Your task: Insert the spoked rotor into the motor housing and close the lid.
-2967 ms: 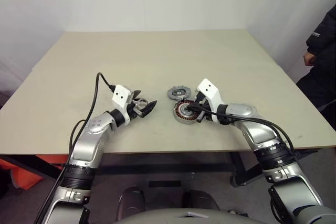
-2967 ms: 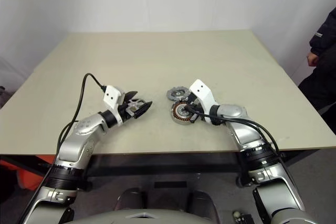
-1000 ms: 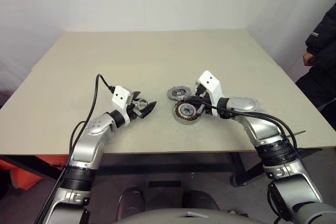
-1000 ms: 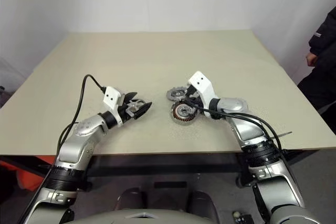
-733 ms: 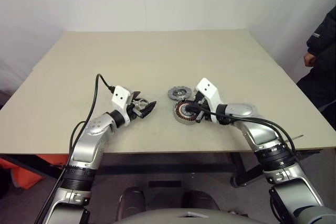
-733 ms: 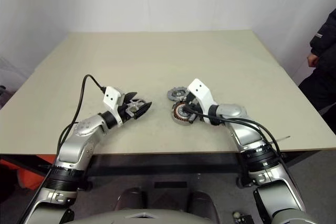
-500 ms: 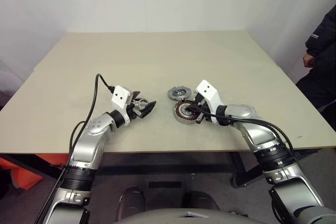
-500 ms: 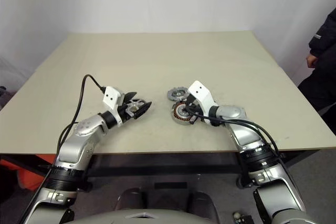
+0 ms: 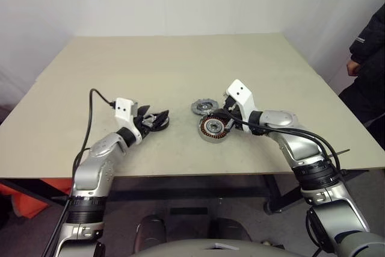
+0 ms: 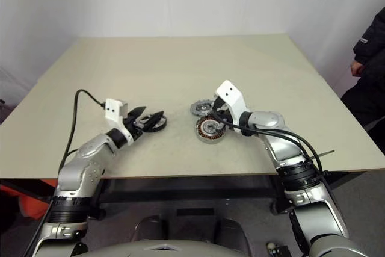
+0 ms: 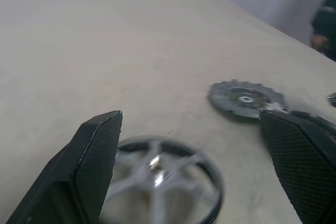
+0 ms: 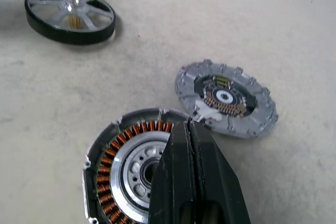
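Observation:
The spoked rotor, a dark ring with silver spokes, lies flat on the table between the two spread fingers of my left gripper, which is open. The motor housing, silver with copper windings, sits near the table's middle. The lid, a toothed grey disc, lies flat just behind it. My right gripper is shut and empty, hovering over the housing's right rim; its closed fingers cover part of the housing in the right wrist view.
The beige table has open surface behind and to both sides of the parts. A person in dark clothing stands at the far right beyond the table edge. Black cables trail off both wrists.
My left gripper has shifted left and rolled, so the rotor now shows between its fingers. The right gripper was low at the housing and has risen a little over its rim.

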Controlling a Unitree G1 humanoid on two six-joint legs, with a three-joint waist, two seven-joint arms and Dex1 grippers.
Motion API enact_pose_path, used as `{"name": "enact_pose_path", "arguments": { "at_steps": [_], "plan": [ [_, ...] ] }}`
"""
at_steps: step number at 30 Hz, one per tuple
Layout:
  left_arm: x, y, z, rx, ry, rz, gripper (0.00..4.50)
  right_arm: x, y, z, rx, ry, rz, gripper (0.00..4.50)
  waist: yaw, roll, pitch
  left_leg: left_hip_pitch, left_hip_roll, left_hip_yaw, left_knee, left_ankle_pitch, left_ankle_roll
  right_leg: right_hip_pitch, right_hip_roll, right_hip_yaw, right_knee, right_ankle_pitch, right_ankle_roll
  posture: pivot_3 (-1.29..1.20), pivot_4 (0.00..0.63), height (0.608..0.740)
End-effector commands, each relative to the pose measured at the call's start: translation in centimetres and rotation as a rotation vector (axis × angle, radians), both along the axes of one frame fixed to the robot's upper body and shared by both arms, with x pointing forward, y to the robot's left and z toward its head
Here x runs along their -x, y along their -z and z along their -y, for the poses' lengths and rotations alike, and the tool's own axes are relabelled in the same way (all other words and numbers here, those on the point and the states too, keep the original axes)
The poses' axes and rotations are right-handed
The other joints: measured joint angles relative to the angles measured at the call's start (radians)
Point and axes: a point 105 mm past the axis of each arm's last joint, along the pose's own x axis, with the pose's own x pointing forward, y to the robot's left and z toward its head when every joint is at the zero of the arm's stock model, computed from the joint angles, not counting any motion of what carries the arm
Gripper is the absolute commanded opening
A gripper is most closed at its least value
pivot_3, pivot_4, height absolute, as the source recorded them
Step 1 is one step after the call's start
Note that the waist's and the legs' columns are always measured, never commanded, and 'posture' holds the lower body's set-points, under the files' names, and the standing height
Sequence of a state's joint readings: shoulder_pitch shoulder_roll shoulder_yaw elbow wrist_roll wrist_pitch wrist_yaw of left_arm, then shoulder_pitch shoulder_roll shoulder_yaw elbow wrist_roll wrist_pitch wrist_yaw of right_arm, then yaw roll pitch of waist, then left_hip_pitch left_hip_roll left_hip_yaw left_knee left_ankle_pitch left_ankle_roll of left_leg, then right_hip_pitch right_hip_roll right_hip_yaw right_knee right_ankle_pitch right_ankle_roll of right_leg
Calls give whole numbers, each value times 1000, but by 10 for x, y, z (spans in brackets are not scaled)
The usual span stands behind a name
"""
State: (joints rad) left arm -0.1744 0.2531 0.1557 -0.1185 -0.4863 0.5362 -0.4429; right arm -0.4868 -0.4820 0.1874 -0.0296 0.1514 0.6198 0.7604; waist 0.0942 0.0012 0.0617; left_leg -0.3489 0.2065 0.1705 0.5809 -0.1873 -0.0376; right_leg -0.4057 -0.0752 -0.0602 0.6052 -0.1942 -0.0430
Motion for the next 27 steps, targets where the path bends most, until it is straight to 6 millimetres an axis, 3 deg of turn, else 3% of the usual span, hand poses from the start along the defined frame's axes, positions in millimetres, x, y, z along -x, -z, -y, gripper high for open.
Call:
{"name": "enact_pose_path", "arguments": {
  "at_steps": [1, 6, 13, 27],
  "plan": [
    [5, -7, -16, 59, -57, -38, 4403, -2, -23, -4, -29, -13, 72, 20, 0, 0, 0, 0, 0, 0, 0, 0, 0, 0, 0, 0, 0, 0, 0, 0, 0, 740],
    [7, 12, -25, 169, -116, -168, 4403, -2, -21, -6, -33, -19, 70, 20, 0, 0, 0, 0, 0, 0, 1, 0, 0, 0, 0, 0, 0, 0, 0, 0, 0, 740],
    [8, 29, -16, 346, -129, -307, 4403, -2, -22, -5, -28, -20, 71, 20, 1, 0, 0, 0, -1, 0, 1, 0, 0, 0, 0, 0, -1, 0, 0, 0, 0, 740],
    [-1, 36, 9, 489, -112, -416, 4403, -3, -22, -2, -21, -9, 74, 20, 6, 0, 0, 0, -1, -1, 1, 0, 0, 3, 0, 0, -2, -1, 2, 0, 0, 740]
  ]
}}
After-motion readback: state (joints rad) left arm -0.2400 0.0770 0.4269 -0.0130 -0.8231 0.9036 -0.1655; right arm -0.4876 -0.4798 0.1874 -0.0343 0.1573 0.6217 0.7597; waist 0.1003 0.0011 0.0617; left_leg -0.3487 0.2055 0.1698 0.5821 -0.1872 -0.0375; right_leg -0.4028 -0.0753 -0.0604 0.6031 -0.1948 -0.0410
